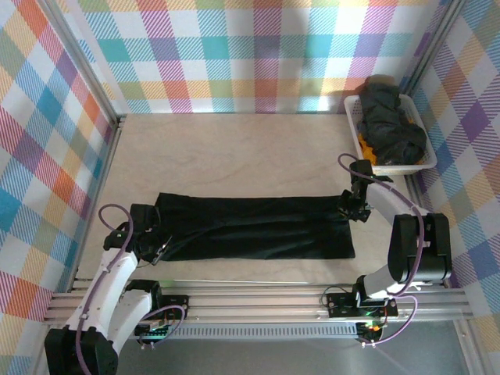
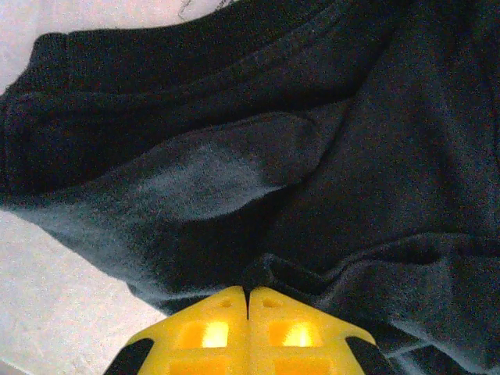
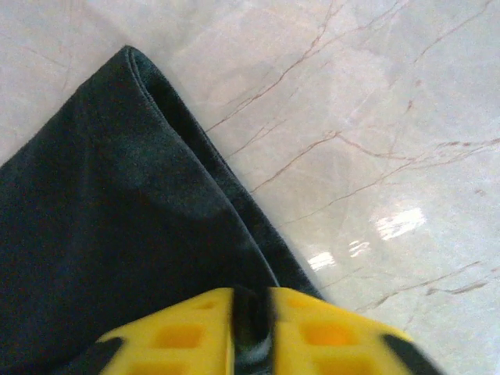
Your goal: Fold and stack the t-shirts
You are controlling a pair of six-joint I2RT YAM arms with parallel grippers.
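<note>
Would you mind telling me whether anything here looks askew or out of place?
Nothing serious. The black t-shirt lies as a flat folded strip, with the left gripper and right gripper just above its ends; only its left end looks bunched.

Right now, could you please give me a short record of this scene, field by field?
on the table: a black t-shirt folded into a long strip, lying left to right
left gripper: shut and empty above the strip's left end
right gripper: opening over the strip's right end
basket: white, far right corner, holding crumpled black t-shirts and an orange item
task state: one shirt partly folded, more waiting in the basket
</note>
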